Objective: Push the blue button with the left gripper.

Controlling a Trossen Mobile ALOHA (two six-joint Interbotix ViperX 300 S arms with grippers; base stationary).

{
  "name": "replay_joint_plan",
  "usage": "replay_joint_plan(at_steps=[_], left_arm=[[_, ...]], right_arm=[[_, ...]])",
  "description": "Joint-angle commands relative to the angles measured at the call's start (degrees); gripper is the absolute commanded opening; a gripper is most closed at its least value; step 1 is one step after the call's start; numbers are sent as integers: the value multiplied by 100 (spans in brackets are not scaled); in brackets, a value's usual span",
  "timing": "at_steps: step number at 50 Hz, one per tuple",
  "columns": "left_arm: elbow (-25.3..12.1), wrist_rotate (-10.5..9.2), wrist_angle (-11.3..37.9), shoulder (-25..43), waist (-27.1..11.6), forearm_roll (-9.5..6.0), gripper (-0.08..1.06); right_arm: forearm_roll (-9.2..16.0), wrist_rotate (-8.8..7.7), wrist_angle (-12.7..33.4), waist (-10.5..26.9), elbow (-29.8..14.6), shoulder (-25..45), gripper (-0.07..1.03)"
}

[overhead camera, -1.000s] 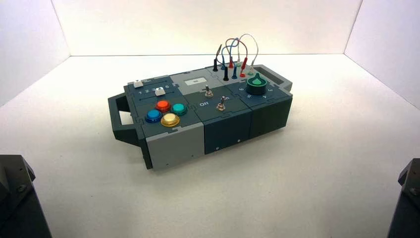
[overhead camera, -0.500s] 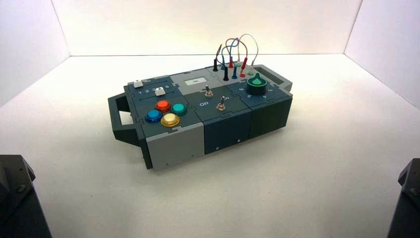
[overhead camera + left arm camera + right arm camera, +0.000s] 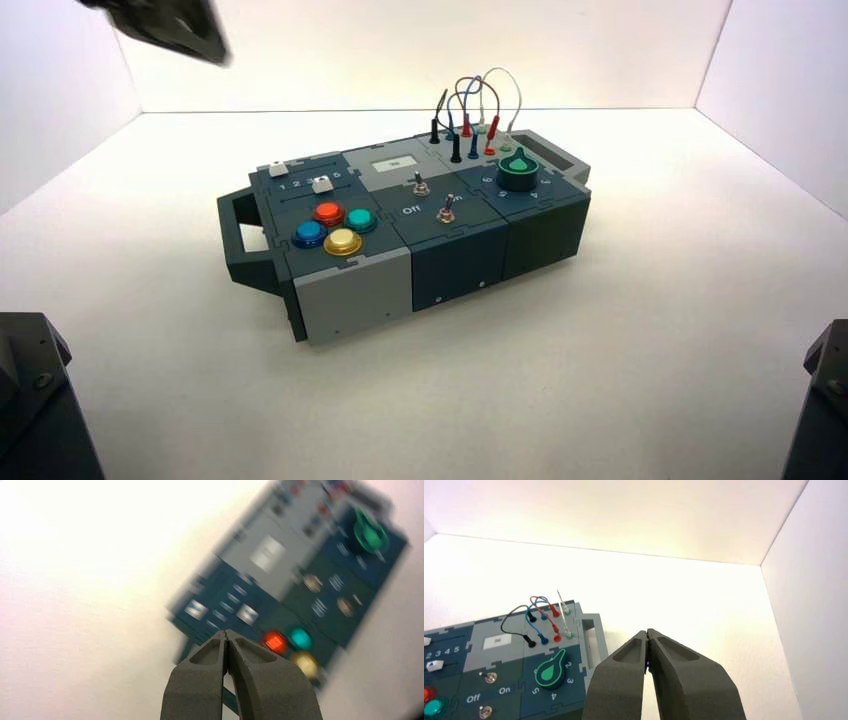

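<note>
A plain white matte counter [image 3: 650,330] carries a single thing: a long dark blue-grey plastic box [image 3: 450,255] with end handles, resting directly on it, turned askew.

Blue button [image 3: 309,234], box's front-left corner, beside yellow; left gripper [image 3: 226,636] high above, jaws closed.

A dark box [image 3: 400,235] sits on the white table [image 3: 620,330]. On it: red button [image 3: 328,212], teal button [image 3: 361,219], yellow button [image 3: 343,241], green knob [image 3: 518,171], two toggle switches [image 3: 421,185], looped wires [image 3: 478,105].
</note>
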Motion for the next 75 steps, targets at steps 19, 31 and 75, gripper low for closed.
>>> replay_joint_plan(at_steps=[19, 31, 75], left_arm=[[-308, -62, 729, 606, -466, -167, -3], [-501, -70, 800, 1239, -624, -176, -3], [-773, -53, 870, 2593, -1107, -185, -3]], right_arm=[[18, 9, -9, -26, -211, 501, -2], [18, 9, 9, -35, -211, 501, -2], [18, 9, 35, -26, -237, 501, -2]])
